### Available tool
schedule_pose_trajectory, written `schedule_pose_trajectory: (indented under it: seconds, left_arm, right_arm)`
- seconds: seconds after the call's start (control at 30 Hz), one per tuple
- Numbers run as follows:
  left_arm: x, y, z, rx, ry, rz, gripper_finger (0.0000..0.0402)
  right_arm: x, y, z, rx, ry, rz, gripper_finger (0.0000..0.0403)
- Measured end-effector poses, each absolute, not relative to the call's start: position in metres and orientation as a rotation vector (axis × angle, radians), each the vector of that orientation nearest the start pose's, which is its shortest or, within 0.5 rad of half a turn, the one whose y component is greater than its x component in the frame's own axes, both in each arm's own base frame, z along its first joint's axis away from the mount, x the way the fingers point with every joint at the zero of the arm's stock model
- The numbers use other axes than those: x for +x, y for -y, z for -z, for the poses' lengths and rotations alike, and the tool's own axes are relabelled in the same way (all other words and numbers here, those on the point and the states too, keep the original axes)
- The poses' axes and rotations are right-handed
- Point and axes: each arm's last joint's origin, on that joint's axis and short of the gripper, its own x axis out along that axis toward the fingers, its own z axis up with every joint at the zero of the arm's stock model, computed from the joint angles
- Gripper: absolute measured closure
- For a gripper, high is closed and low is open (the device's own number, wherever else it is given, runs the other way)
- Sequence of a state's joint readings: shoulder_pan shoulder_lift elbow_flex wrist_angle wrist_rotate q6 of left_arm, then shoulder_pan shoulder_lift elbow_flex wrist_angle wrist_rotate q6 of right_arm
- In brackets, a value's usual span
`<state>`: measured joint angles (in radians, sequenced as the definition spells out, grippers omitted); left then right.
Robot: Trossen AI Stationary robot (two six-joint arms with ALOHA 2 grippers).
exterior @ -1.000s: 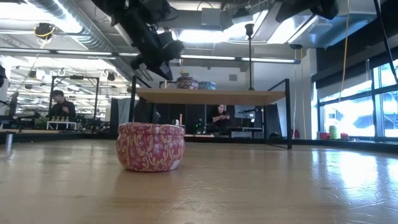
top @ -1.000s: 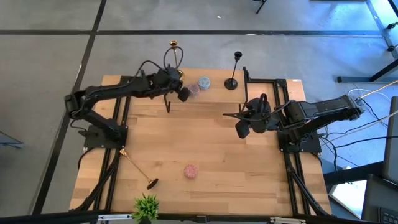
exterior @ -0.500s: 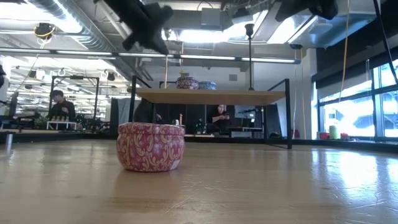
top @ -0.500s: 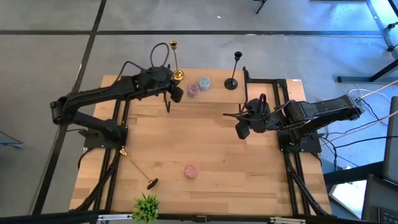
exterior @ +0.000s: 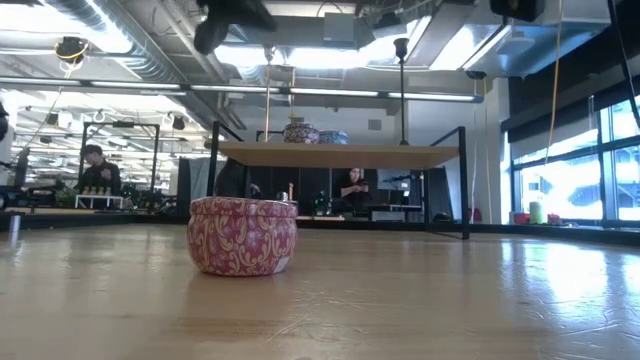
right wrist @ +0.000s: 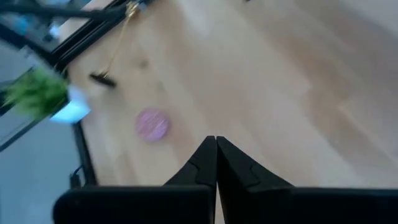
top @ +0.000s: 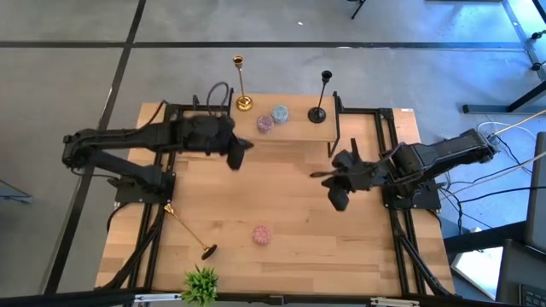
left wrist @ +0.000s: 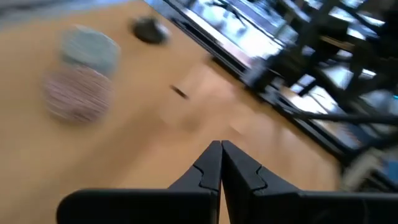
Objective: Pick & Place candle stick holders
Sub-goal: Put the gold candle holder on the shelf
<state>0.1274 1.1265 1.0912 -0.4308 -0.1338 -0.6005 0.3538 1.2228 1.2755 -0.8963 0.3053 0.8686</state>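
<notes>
Next, both grippers' fingers pressed together, spread the left gripper wide before straddling the fallen gold holder [top: 188, 232].

Pale, smooth wooden tabletop [top: 290, 196]; a shiny brass-looking candle stick holder [top: 241, 83]; a patterned tin [exterior: 243, 235], possibly glossy metal.

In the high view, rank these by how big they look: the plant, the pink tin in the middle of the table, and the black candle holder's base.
1. Plant, clearly the widest.
2. Pink tin and the black candle holder's base look about alike; I would not rank them.
</notes>
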Motion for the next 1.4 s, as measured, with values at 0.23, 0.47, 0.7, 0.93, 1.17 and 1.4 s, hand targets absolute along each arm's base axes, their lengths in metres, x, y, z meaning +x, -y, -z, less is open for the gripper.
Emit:
schedule_pose_trajectory:
  seconds: [0.23, 0.47, 0.7, 0.93, 1.17, 1.4]
  left_arm:
    - [0.246, 0.025, -0.344, -0.688, -0.383, -0.345, 0.0400]
    - [0.246, 0.070, -0.334, -0.854, -0.404, -0.331, 0.0400]
    - [0.247, 0.107, -0.319, -1.045, -0.438, -0.356, 0.0399]
    - [0.253, 0.127, -0.300, -1.197, -0.634, -0.308, 0.0397]
    - [0.257, 0.133, -0.292, -1.200, -0.606, -0.370, 0.0396]
    - [0.269, 0.124, -0.285, -1.157, -0.550, -0.426, 0.0396]
  right_arm:
    - [0.211, -0.107, -0.355, 0.542, -0.770, 0.158, 0.0399]
    - [0.196, -0.135, -0.358, 0.562, -0.702, 0.144, 0.0399]
    - [0.192, -0.158, -0.352, 0.578, -0.699, 0.119, 0.0399]
    - [0.196, -0.179, -0.341, 0.575, -0.721, 0.087, 0.0399]
    - [0.194, -0.193, -0.333, 0.582, -0.749, 0.076, 0.0399]
    - [0.187, -0.201, -0.333, 0.578, -0.759, 0.046, 0.0399]
